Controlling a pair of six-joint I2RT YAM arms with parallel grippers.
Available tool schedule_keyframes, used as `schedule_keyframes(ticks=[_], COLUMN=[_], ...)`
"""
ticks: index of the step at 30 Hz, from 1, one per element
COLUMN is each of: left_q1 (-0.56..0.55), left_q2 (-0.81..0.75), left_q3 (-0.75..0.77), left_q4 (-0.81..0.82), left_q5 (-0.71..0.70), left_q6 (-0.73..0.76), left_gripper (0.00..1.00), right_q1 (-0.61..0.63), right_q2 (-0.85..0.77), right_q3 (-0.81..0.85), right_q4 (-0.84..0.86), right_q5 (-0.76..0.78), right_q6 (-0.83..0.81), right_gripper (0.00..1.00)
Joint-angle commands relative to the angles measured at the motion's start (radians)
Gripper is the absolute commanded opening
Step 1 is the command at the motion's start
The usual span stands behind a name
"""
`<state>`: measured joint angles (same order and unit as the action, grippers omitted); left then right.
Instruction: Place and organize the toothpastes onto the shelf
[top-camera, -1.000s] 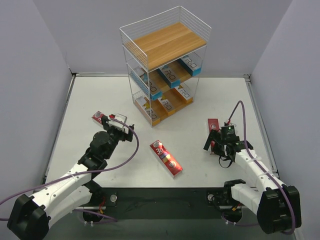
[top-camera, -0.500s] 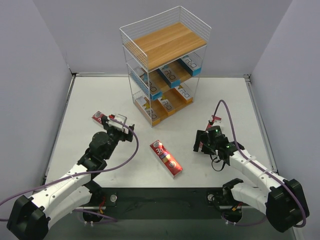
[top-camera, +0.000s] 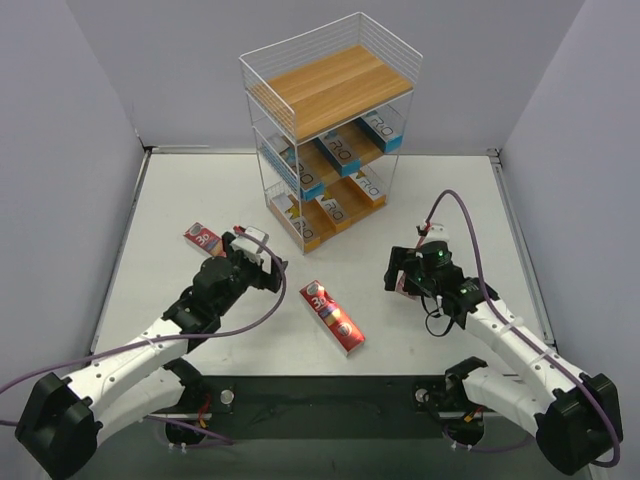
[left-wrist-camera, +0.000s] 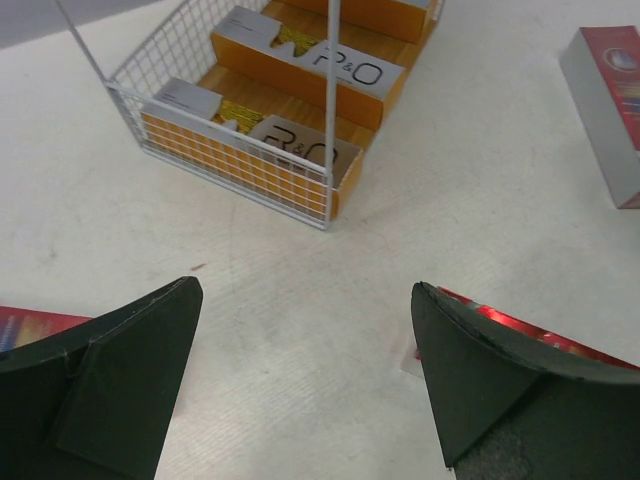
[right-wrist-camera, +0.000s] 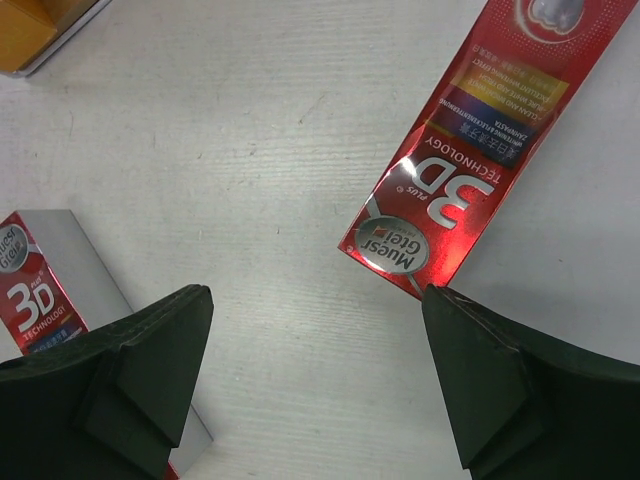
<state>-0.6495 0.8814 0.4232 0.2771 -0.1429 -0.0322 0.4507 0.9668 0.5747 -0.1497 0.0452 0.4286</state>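
- My left gripper (left-wrist-camera: 305, 290) hangs unclenched over the table (left-wrist-camera: 480, 220), holding nothing. It faces the bottom front corner of the shelf (left-wrist-camera: 230, 170), with bare table between my fingertips and the wire.
- The left red carton (top-camera: 202, 238) lies flat in front of the shelf and off to its left, just beside this gripper on the side away from the shelf.
- My right gripper (right-wrist-camera: 318, 290) is also spread wide and holds nothing, low over the table in front of the shelf and to its right.
- The right red carton (right-wrist-camera: 470, 140) lies flat there, its "3D" end just at the tip of one finger (right-wrist-camera: 500, 400), outside the gap.
- The centre red carton (top-camera: 332, 317) lies flat straight in front of the shelf, between my two grippers and apart from both.
- Since a second ago, my left gripper has moved closer to the shelf. My right gripper has slid leftward, covering more of the right red carton in the top view. Only the right red carton has shifted.
- Count: three red cartons lie on the table. Three teal cartons (top-camera: 340, 152) sit side by side on the shelf's middle tier, and three orange cartons (top-camera: 330, 210) on its bottom tier.
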Motion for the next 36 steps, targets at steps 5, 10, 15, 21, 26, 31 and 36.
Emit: schedule_keyframes(ticks=[5, 10, 15, 21, 26, 31, 36], left_q1=[-0.179, -0.291, -0.315, -0.343, -0.340, -0.338, -0.335], left_q2=[0.134, 0.301, 0.479, 0.675, 0.810, 0.837, 0.860], left_q3=[0.213, 0.374, 0.520, 0.718, 0.828, 0.818, 0.824], left_q4=[-0.228, -0.389, -0.645, -0.884, -1.081, -1.027, -1.047], left_q5=[-0.112, -0.269, -0.356, -0.392, -0.386, -0.373, -0.354], left_q6=[-0.355, -0.561, -0.872, -1.081, -1.244, -1.259, -1.287], left_gripper=[0.97, 0.97, 0.97, 0.97, 0.97, 0.95, 0.93], right_q1=[0.031, 0.048, 0.072, 0.100, 0.111, 0.129, 0.204], right_q2=[-0.085, -0.118, -0.161, -0.203, -0.238, -0.278, -0.319], right_q3=[-0.001, -0.022, -0.053, -0.093, -0.119, -0.147, -0.177], right_q4=[-0.065, -0.071, -0.068, -0.070, -0.067, -0.057, -0.037], right_q5=[0.059, 0.091, 0.101, 0.104, 0.093, 0.058, 0.006], right_q6=[-0.027, -0.033, -0.039, -0.019, -0.014, -0.007, -0.013], right_gripper=[0.93, 0.97, 0.99, 0.99, 0.99, 0.99, 0.99])
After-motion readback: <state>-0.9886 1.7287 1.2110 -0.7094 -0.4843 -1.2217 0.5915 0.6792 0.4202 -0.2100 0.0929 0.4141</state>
